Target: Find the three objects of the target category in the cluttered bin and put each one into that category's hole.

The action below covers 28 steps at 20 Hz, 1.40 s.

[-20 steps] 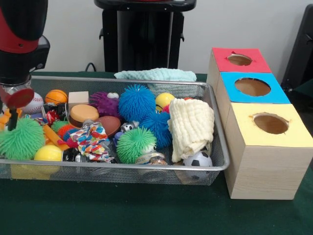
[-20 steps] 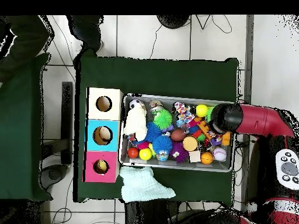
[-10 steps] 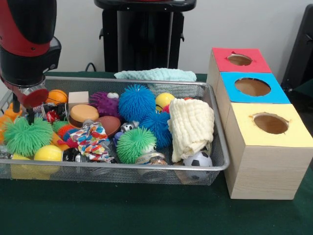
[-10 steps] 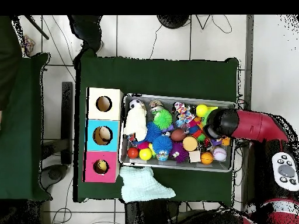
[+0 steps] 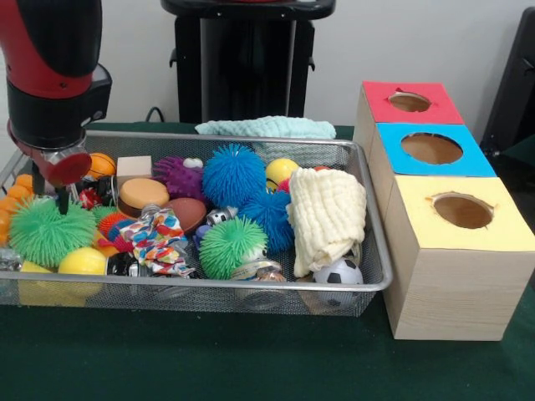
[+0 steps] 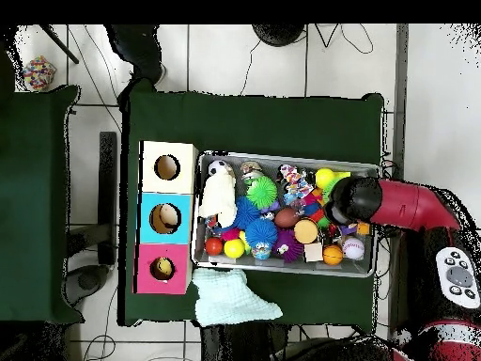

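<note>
Three holes top the wooden box point(image 5: 451, 276) right of the mesh bin point(image 5: 368, 280): red point(image 5: 410, 101), blue point(image 5: 431, 148), yellow point(image 5: 462, 210). Target category isn't stated, so which toys count can't be told. Candidates are plenty: spiky green ball point(image 5: 42, 230) at the bin's left end, yellow ball point(image 5: 82, 261) in front of it, mini basketball point(image 5: 100, 164) and baseball point(image 6: 353, 247) toward the back.

Gripper point(image 5: 60, 180) hangs over the bin's left end, approx. directly above the spiky green ball's back edge; the basketball sits just behind-right of it in the front view. The claw is wide open; nothing visibly held.

Key relation: nearest objs lie straight below the claw, while all holes lie well apart at the opposite end, so any pick means a full-length carry across the bin.
</note>
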### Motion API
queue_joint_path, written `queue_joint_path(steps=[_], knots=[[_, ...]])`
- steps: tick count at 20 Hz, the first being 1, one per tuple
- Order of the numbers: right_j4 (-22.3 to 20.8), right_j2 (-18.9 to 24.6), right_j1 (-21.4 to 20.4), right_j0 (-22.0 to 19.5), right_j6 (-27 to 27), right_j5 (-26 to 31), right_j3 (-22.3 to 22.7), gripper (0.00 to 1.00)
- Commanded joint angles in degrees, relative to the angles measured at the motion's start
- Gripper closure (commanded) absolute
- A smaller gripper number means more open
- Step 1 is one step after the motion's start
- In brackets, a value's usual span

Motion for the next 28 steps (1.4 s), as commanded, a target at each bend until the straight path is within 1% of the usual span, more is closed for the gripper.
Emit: queue_joint_path(steps=[1,3,6,10,13,14,15,19,22,24,26,28], knots=[[2.9,9.1,3.6,-3.3,-1.3,-13.3,8.9,0.00],[3.2,10.2,3.4,-4.0,-0.5,-17.4,9.9,0.00],[3.9,11.1,2.9,-4.4,0.2,-19.9,11.1,0.00],[3.7,10.2,2.5,-3.2,0.8,-21.8,10.9,0.00],[3.2,7.9,2.8,-1.3,1.6,-22.4,9.7,0.00],[1.8,6.2,2.8,0.2,1.6,-22.8,8.8,0.00],[1.8,5.9,2.9,0.5,0.5,-22.2,8.6,1.00],[2.2,5.0,3.0,1.5,-1.2,-16.5,7.4,1.00],[2.6,4.4,2.9,2.1,-2.0,-14.2,6.9,1.00],[2.9,3.4,2.9,2.9,-0.7,-14.5,6.7,1.00],[4.9,3.0,2.1,3.5,1.2,-12.5,7.3,1.00],[5.4,2.4,1.2,4.3,2.6,-12.8,7.9,1.00]])
